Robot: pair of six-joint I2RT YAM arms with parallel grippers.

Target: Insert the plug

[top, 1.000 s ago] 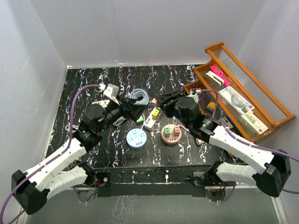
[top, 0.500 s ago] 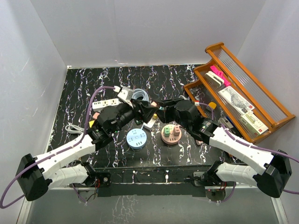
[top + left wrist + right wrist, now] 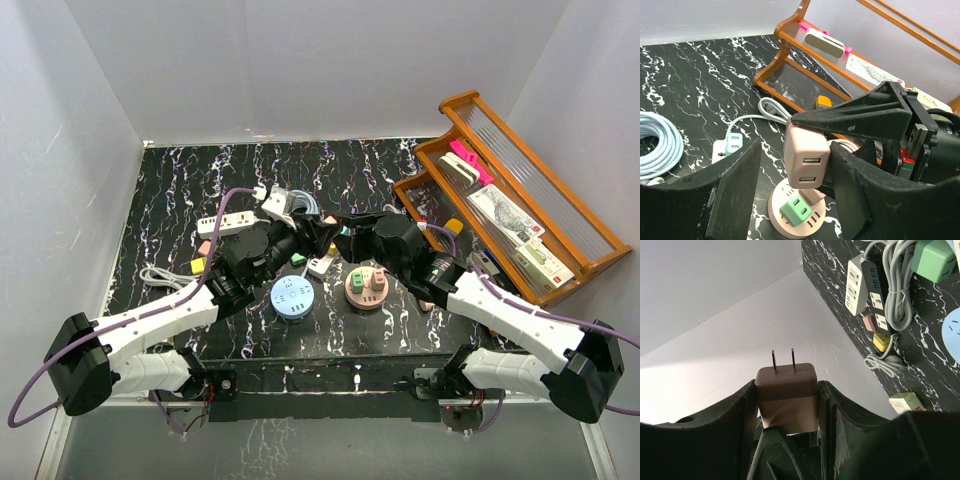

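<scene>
Plug (image 3: 806,160), a smooth pink two-pronged block, sits clenched in right gripper (image 3: 787,388); left gripper (image 3: 795,152) gapes around it.

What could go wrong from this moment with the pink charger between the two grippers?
1. The right gripper grips the pink charger while the left gripper has its fingers on both sides of it. The black fingers are crowded and could bump, tilting the charger.
2. If the grip slips in a handover, the charger may fall onto the round pink socket below, where a green plug sits.
</scene>
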